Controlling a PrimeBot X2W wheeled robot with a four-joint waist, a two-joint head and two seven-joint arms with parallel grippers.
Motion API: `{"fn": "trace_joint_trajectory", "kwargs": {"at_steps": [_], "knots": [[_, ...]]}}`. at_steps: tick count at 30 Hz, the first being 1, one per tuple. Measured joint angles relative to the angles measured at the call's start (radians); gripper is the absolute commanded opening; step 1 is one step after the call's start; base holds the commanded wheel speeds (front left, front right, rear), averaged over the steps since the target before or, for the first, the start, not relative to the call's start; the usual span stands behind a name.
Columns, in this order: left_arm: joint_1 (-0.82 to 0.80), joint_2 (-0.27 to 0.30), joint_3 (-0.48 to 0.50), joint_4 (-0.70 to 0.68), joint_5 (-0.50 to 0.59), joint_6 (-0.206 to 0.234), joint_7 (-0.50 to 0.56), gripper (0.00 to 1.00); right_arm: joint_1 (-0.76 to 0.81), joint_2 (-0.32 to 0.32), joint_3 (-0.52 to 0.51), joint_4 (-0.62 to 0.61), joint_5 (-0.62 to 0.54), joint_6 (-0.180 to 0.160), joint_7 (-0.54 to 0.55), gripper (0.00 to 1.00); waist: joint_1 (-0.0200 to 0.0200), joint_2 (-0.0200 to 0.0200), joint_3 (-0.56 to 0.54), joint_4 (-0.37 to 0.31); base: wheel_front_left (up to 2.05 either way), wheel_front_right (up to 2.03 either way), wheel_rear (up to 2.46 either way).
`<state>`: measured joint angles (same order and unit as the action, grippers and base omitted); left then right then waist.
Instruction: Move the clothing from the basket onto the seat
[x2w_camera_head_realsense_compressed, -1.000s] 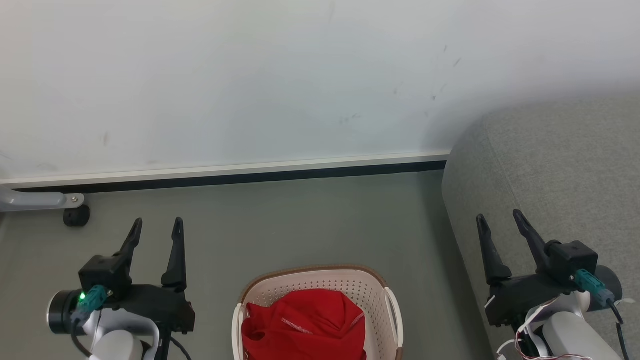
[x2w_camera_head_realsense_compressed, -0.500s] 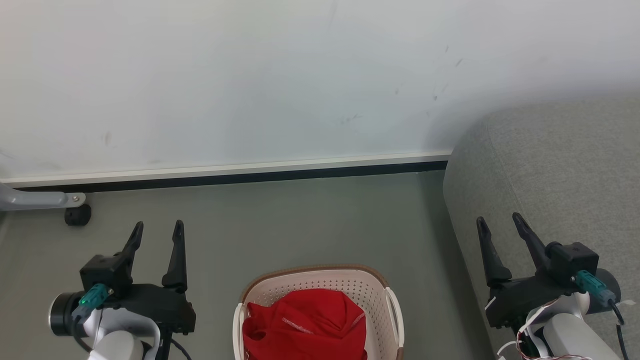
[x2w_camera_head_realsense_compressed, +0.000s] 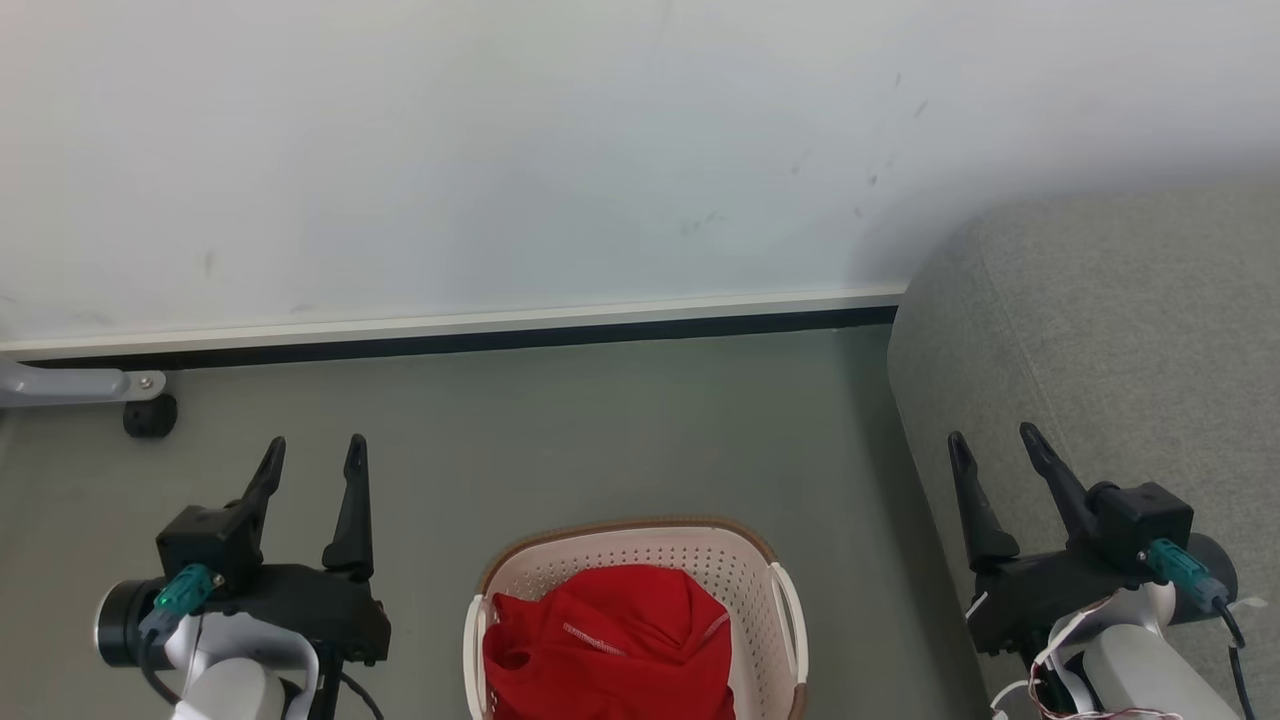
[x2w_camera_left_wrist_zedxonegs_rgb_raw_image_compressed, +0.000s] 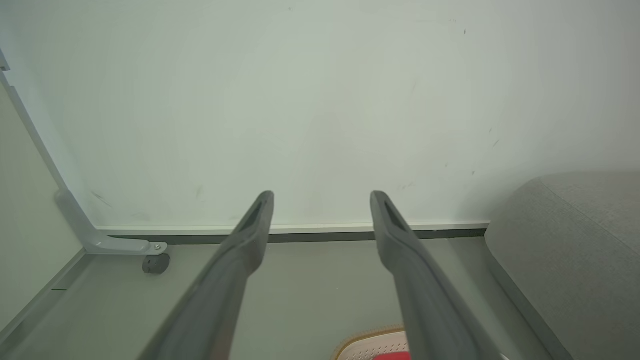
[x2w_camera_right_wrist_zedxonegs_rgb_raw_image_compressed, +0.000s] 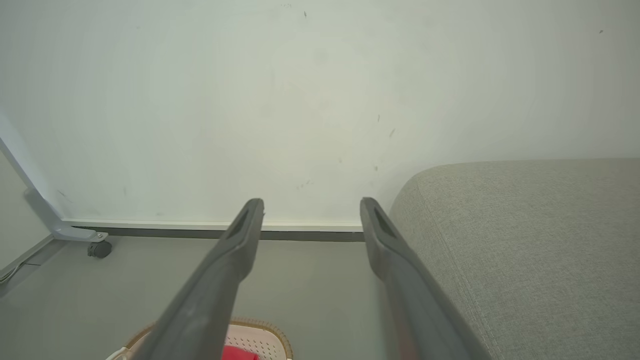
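The red clothing (x2w_camera_head_realsense_compressed: 612, 645) lies bunched in the cream basket (x2w_camera_head_realsense_compressed: 620, 548) with its brown rim, on the floor at the bottom middle of the head view. The grey seat (x2w_camera_head_realsense_compressed: 1130, 330) rises at the right. My left gripper (x2w_camera_head_realsense_compressed: 313, 448) hangs open over the floor left of the basket, empty. My right gripper (x2w_camera_head_realsense_compressed: 992, 440) is open too, in front of the seat's rounded corner, right of the basket. In the left wrist view the fingers (x2w_camera_left_wrist_zedxonegs_rgb_raw_image_compressed: 250, 235) frame the wall, with the basket's rim (x2w_camera_left_wrist_zedxonegs_rgb_raw_image_compressed: 367, 336) at the bottom. The right wrist view shows the seat (x2w_camera_right_wrist_zedxonegs_rgb_raw_image_compressed: 530, 240) and the basket (x2w_camera_right_wrist_zedxonegs_rgb_raw_image_compressed: 260, 340).
A white wall (x2w_camera_head_realsense_compressed: 500, 150) with a dark skirting strip (x2w_camera_head_realsense_compressed: 500, 342) closes off the floor ahead. A grey metal leg with a black castor (x2w_camera_head_realsense_compressed: 150, 415) stands at the far left. Grey floor (x2w_camera_head_realsense_compressed: 600, 440) lies between the basket and the wall.
The whole head view has shifted a little, so the camera has moved. Both grippers stay open and keep their places beside the basket.
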<state>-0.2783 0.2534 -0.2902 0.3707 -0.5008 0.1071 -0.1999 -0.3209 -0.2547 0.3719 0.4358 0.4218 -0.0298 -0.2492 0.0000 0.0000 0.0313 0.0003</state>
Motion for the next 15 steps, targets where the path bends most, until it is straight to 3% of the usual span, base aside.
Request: {"fn": "trace_joint_trajectory", "kwargs": {"at_steps": [15], "knots": [[-0.007, 0.003, -0.013, -0.04, 0.004, 0.006, 0.0, 1.0, -0.058, 0.001, -0.006, -0.078, -0.002, -0.015, 0.0, 1.0, 0.0, 0.0001, 0.098, -0.009, 0.0, 0.0, 0.0]]}}
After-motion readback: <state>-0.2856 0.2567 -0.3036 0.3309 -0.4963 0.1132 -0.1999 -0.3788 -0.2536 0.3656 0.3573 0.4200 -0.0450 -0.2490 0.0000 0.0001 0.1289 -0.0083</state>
